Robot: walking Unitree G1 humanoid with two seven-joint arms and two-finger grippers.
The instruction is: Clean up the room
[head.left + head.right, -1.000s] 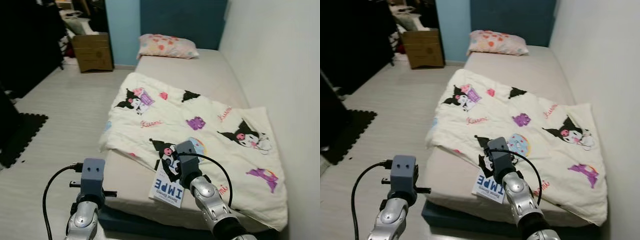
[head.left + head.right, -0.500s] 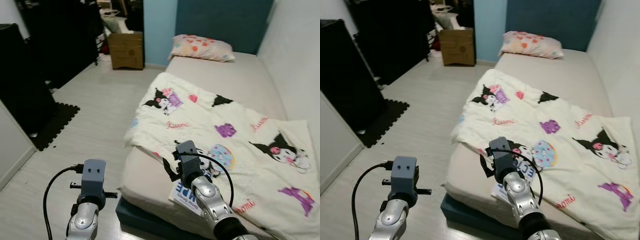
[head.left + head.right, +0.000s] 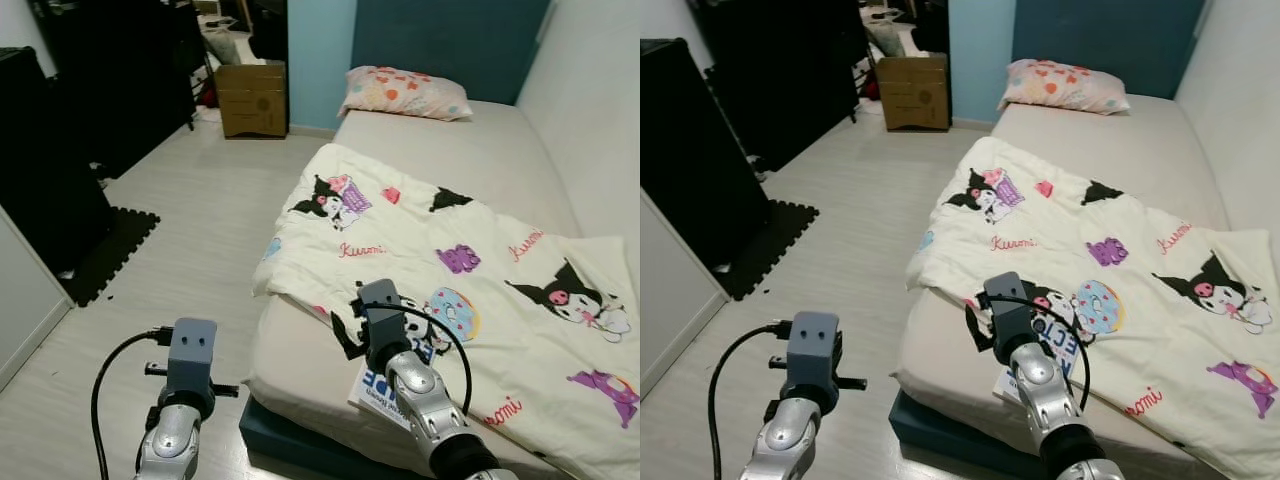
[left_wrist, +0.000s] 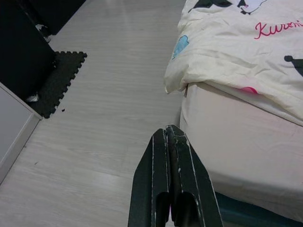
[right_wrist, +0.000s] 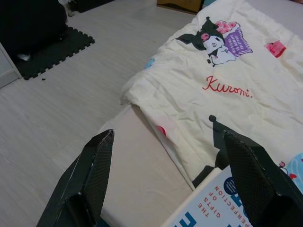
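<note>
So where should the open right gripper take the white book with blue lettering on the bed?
Grip the white book with blue lettering by its bare near corner, coming from the foot-end edge of the mattress. It lies partly on the cream printed blanket, and the right gripper is open above it.

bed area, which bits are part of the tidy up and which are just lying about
Part of the job:
- book on the mattress, below the open right gripper
- rumpled blanket
- left gripper, shut, over the floor

Just lying about:
- pillow
- cardboard box
- black foam mat
</note>
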